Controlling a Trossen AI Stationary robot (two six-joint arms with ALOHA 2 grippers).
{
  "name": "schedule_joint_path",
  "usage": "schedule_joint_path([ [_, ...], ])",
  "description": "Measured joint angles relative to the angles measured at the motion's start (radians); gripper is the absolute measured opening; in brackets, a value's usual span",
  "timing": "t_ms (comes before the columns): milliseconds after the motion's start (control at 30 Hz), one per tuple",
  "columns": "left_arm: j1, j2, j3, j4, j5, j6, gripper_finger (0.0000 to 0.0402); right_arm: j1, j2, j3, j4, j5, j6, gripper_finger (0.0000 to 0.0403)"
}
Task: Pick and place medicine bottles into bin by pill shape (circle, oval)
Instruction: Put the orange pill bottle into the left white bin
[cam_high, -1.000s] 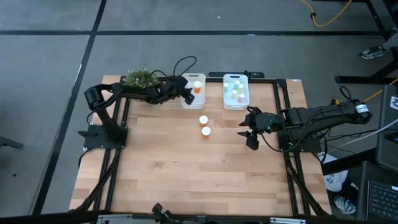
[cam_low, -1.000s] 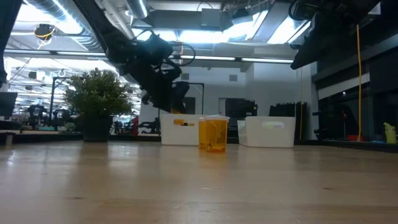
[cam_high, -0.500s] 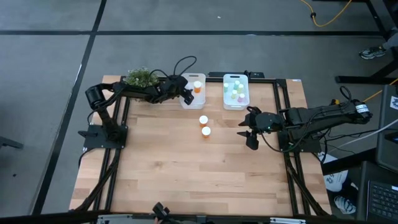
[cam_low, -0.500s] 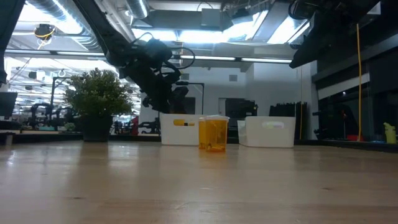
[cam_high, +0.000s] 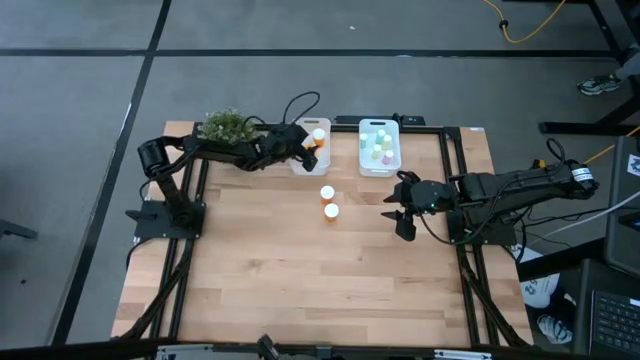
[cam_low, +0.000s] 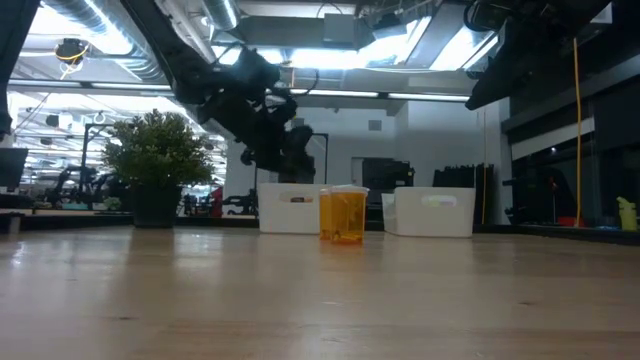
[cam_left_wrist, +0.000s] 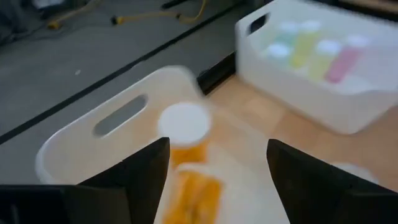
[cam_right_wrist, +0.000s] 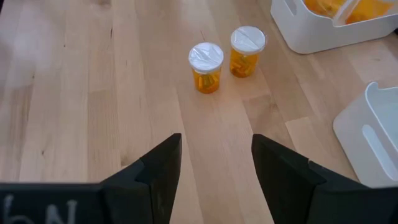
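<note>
Two orange medicine bottles with white caps (cam_high: 327, 192) (cam_high: 331, 211) stand upright on the wooden table, also seen in the right wrist view (cam_right_wrist: 206, 65) (cam_right_wrist: 247, 50). My left gripper (cam_high: 303, 148) hangs open just above the left white bin (cam_high: 312, 160). Below its fingers, orange bottles (cam_left_wrist: 184, 127) (cam_left_wrist: 196, 196) lie in that bin. The right white bin (cam_high: 380, 165) holds several pale bottles (cam_high: 378, 147). My right gripper (cam_high: 398, 213) waits open above the table, right of the two standing bottles.
A potted plant (cam_high: 226, 125) stands at the far left corner, beside my left arm. A black frame runs along the table's edges (cam_high: 455, 260). The near half of the table (cam_high: 320, 290) is bare wood.
My left gripper has opened over the left bin and risen a little above its rim. My right arm has kept still, and the two bottles on the table have not moved.
</note>
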Motion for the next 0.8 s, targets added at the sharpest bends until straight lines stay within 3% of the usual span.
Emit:
schedule_joint_path([
  [233,-0.147,-0.06,0.0,0.04,0.003,-0.047,0.0255,0.0,0.0,0.0,-0.005,0.0,0.0,0.0197],
  [433,-0.324,-0.12,0.0,0.027,0.088,-0.082,0.0255,0.0,0.0,0.0,-0.005,0.0,0.0,0.0197],
  [600,-0.42,-0.132,0.001,-0.016,0.128,0.041,0.0255,0.0,0.0,0.0,-0.004,0.0,0.0,0.0197],
  [667,-0.444,-0.133,0.001,-0.055,0.118,0.083,0.0255,0.0,0.0,0.0,-0.003,-0.001,0.0,0.0197],
  [800,-0.478,-0.127,0.001,-0.061,0.074,0.024,0.0255,0.0,0.0,0.0,0.006,0.0,0.0,0.0197],
])
